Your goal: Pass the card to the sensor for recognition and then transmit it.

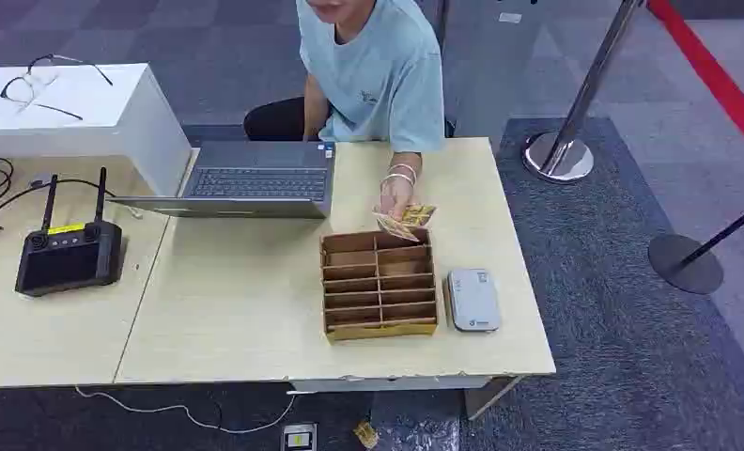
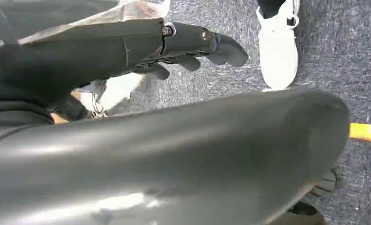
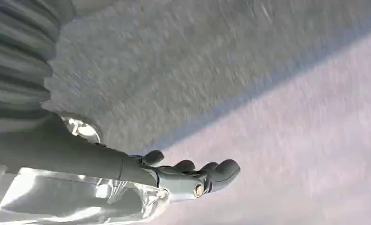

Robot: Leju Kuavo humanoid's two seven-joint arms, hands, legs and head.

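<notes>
Our left hand is hanging over the grey carpet with its dark fingers loosely extended and apart, gripping nothing; a white shoe is showing on the floor just past the fingertips. Our right hand is likewise hanging above the carpet, fingers slightly curled but separated, and we are holding nothing in it either; the carpet behind it is looking blurred.

From the head view we are looking down on a light wooden table. A person in a pale blue shirt is sitting at the far side, and the person's hand is holding a few yellowish cards just above the far edge of a cardboard organizer that is divided into two columns of slots. The slots look empty. The grey sensor is lying flat on the table just beside the organizer, on its right. An open laptop is sitting in front of the person, and a black remote controller with two antennas is resting on the adjoining table to the left.
</notes>
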